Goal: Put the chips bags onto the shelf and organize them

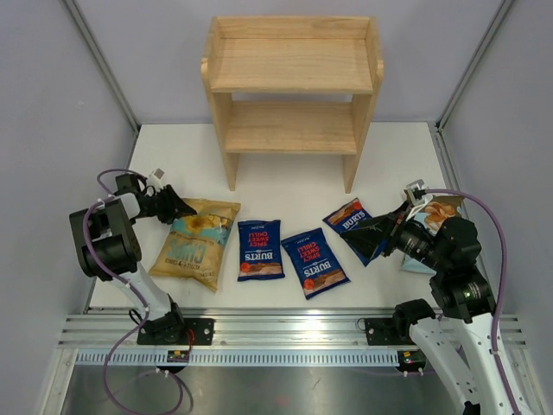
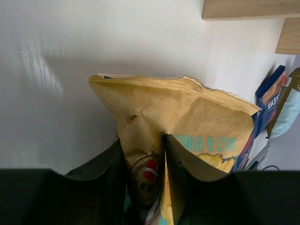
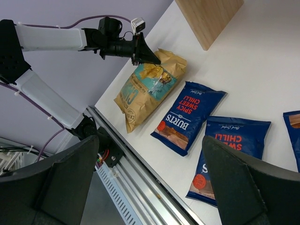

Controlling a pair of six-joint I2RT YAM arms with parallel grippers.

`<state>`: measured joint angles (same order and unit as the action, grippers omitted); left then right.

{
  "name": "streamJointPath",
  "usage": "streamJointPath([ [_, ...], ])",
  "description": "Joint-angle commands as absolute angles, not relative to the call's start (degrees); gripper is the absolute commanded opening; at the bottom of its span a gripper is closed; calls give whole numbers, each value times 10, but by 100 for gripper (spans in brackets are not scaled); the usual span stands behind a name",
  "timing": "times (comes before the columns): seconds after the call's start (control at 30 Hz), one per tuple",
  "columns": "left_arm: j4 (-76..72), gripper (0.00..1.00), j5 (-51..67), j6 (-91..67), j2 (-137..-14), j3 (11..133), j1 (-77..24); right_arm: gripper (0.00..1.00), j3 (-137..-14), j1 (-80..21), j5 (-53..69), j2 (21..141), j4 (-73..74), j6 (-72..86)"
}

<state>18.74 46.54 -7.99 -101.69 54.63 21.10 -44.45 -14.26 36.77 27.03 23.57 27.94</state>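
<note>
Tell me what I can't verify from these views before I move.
- Pale blue bag: top view, right arm covers most of it.
- Left gripper on the tan bag: left wrist view, fingers straddle it; their own bulk hides whether they pinch.
- Rightmost Burts bag: top view, right gripper covers part; right wrist view's edge crops it.

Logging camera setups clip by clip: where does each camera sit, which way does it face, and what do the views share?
Top external: above and behind the bases, looking down at the shelf, the table and both arms.
Left wrist: low, facing along the table; own fingers pinch the tan bag.
Right wrist: facing across to the left arm; own open fingers at bottom.
Shared: tan bag in all three.
</note>
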Motion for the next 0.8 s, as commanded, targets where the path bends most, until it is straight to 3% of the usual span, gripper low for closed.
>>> streamJointPath([
  [0.0,179,33,465,-88,-1009,565,212,100,-459,-146,382,274,200,284],
  [0.13,142,0,395,-153,-948,554,212,99,-439,-145,388,277,168,302],
  [0.47,78,0,245,-325,-643,473,212,99,-362,-146,422,358,34,373],
  [0.77,143,0,303,-456,-450,477,210,99,-294,-184,424,417,-188,441],
])
